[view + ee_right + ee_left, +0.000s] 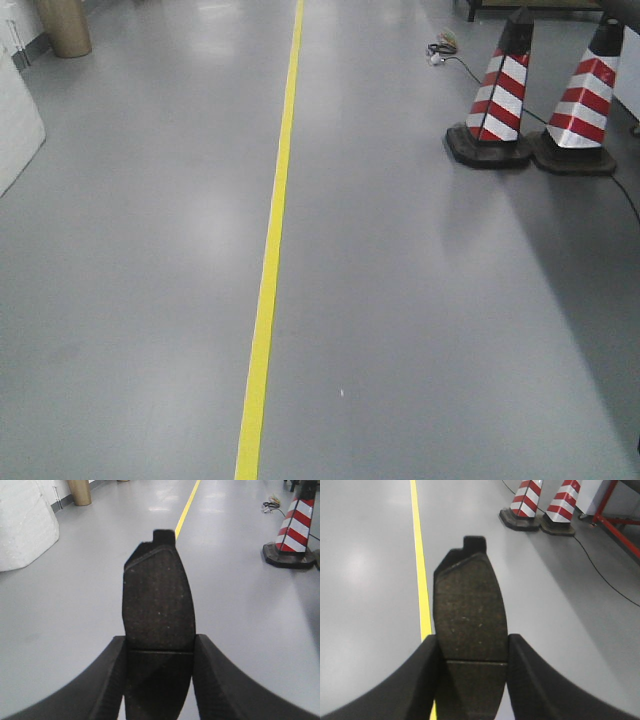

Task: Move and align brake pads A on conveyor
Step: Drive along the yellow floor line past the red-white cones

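My left gripper (472, 647) is shut and empty. It hangs in the air above the grey floor. My right gripper (159, 647) is shut and empty too, also held above the floor. Both grippers' closed fingers point away from the wrists. The conveyor is out of view in every frame. Neither gripper shows in the front view.
A yellow floor line (270, 260) runs ahead over grey floor. Two red-and-white cones (500, 95) stand at the right with a cable (470, 70) beside them. A white block (22, 525) and a tan cylinder (62, 27) stand at the left. A red frame (620, 527) is far right.
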Motion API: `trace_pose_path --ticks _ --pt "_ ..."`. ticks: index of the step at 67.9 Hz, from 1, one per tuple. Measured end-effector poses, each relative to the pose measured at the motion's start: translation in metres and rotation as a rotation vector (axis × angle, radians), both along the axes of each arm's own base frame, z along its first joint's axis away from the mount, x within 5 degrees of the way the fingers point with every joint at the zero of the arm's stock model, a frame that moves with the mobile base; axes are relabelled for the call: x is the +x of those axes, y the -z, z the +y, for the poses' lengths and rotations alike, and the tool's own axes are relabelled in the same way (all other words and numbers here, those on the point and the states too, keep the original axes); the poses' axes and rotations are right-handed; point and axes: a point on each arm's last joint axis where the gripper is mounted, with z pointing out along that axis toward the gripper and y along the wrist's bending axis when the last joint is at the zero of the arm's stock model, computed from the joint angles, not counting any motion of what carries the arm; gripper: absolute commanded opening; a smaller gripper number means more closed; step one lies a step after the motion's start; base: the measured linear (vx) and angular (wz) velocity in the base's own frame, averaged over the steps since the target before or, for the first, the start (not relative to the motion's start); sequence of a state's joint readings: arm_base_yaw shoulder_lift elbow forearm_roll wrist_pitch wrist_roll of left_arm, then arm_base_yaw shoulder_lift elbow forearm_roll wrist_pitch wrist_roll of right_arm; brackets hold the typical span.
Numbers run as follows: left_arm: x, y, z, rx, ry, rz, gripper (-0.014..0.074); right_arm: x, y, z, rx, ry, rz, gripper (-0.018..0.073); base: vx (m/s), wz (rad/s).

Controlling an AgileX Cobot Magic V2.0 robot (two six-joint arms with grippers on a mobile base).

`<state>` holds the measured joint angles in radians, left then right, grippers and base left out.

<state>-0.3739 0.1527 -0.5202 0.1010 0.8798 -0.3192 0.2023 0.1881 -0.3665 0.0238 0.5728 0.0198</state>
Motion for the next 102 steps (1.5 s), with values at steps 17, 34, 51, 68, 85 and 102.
trace_pose_path --ticks 17,34,51,68,85,102 --pt "0.0 0.0 0.0 0.0 0.0 0.0 -0.0006 0.0 0.0 0.0 0.0 0.0 0.0 -0.0004 0.79 0.0" --pt "0.0 0.0 0.0 0.0 0.0 0.0 -0.0006 0.0 0.0001 0.0 0.0 0.0 0.0 -0.0004 0.78 -0.07" --pt "0.0 -0.0001 0.0 0.0 0.0 -0.001 -0.0006 0.0 0.0001 0.0 0.0 0.0 0.0 -0.0004 0.77 -0.09" --pt "0.0 -0.0001 0.0 0.0 0.0 -0.001 -0.0006 0.0 0.0001 0.0 0.0 0.0 0.0 -0.0004 0.76 -0.03" --pt "0.0 -0.0001 0.0 0.0 0.0 -0.001 -0.0006 0.0001 0.0003 0.0 0.0 0.0 0.001 -0.0004 0.74 -0.01" --pt "0.0 -0.0001 0.0 0.0 0.0 -0.001 -0.0006 0.0001 0.0003 0.0 0.0 0.0 0.001 -0.0004 0.69 -0.02"
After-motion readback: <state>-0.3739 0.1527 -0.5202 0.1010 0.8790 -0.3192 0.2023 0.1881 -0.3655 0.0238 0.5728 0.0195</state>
